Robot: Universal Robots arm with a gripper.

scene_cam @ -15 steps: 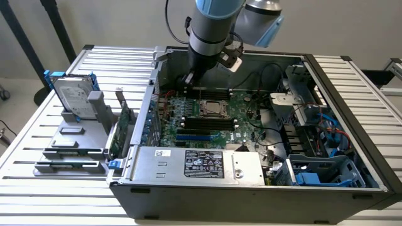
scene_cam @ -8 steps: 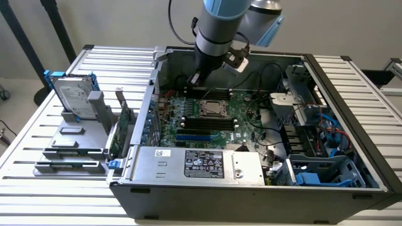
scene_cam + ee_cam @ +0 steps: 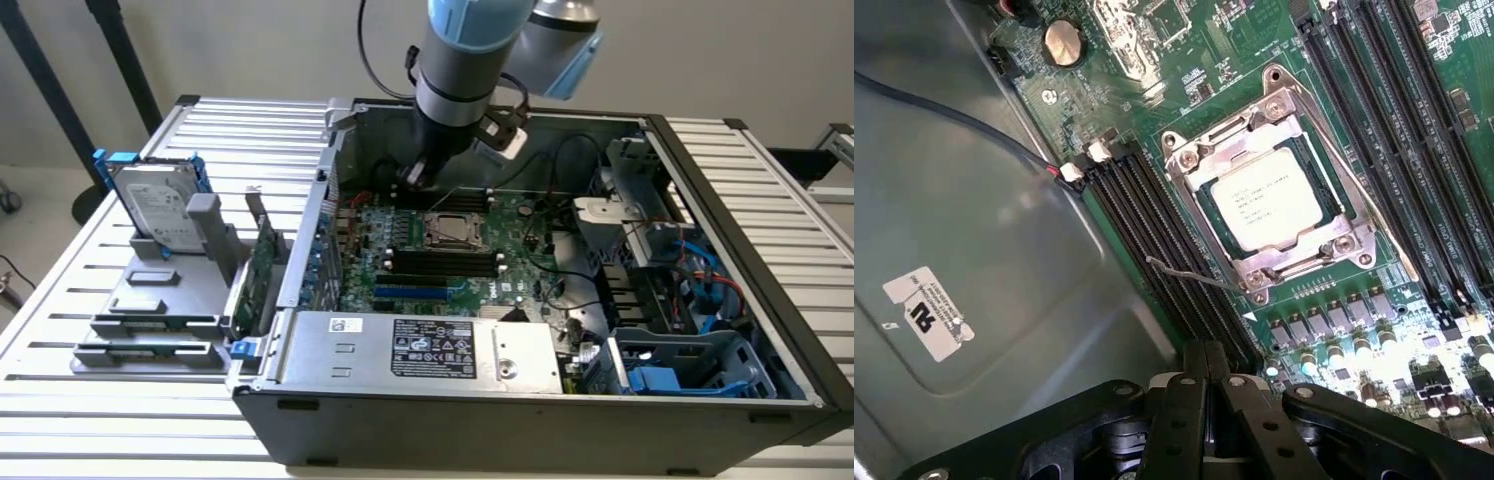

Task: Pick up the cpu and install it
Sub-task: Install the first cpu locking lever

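Closest, our end effector [image 3: 1204,352] sits pinched together, empty; we judge the seated cpu [image 3: 1266,198] light, fragile, best held edgewise.

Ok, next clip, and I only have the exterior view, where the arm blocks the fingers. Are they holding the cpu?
Observer: No. In the wrist view the fingers are shut together with nothing between them.
Operator: Where is the cpu, then?
Observer: The cpu lies flat inside the metal socket frame on the motherboard, silver top up, apart from the fingers.
Operator: Anything sticking out near it?
Observer: A thin wire lever juts from the frame's corner across the memory slots.
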